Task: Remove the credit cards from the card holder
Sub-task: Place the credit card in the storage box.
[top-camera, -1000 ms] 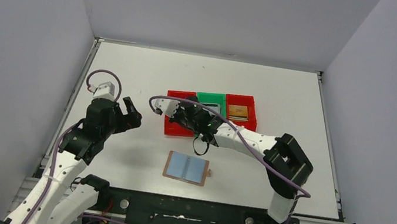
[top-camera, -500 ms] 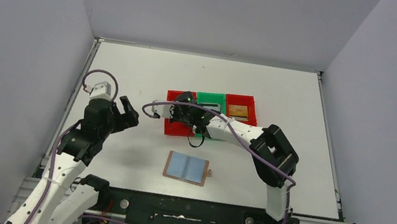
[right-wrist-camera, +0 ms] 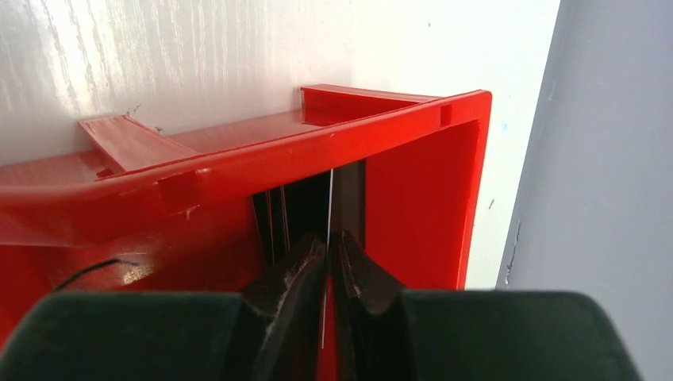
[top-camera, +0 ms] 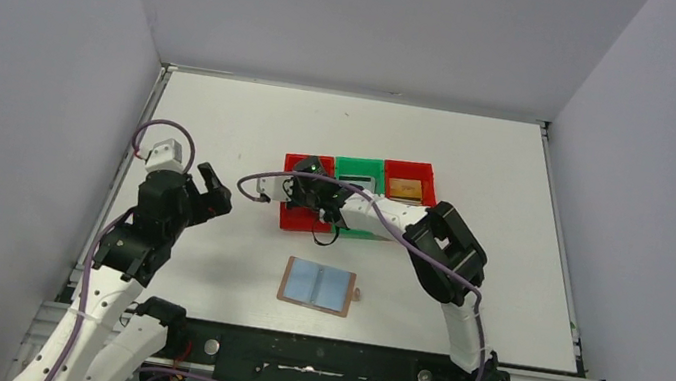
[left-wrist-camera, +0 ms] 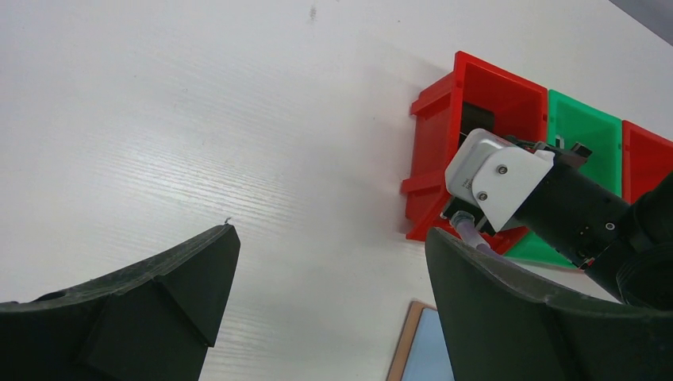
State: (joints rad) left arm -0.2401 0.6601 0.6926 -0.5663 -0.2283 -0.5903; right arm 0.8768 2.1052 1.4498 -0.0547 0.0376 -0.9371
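Note:
The card holder (top-camera: 318,286) lies open and flat on the table, tan rim around a grey-blue lining; its corner (left-wrist-camera: 414,359) shows in the left wrist view. My right gripper (top-camera: 309,192) is down inside the left red bin (top-camera: 287,219). In the right wrist view it (right-wrist-camera: 328,238) is shut on a thin credit card (right-wrist-camera: 329,198) seen edge-on, next to dark cards (right-wrist-camera: 274,216) standing in the bin (right-wrist-camera: 317,151). My left gripper (top-camera: 212,194) hovers open over bare table to the left, nothing between its fingers (left-wrist-camera: 329,234).
Three bins stand in a row behind the card holder: left red, green (top-camera: 361,165), right red (top-camera: 415,169) with a gold-tan card (top-camera: 405,190) inside. The right arm's purple cable (top-camera: 259,182) loops left of the bins. Grey walls enclose the table.
The right gripper has moved left and deeper into the left red bin, its elbow following. The left arm has drawn back slightly to the left, still open.

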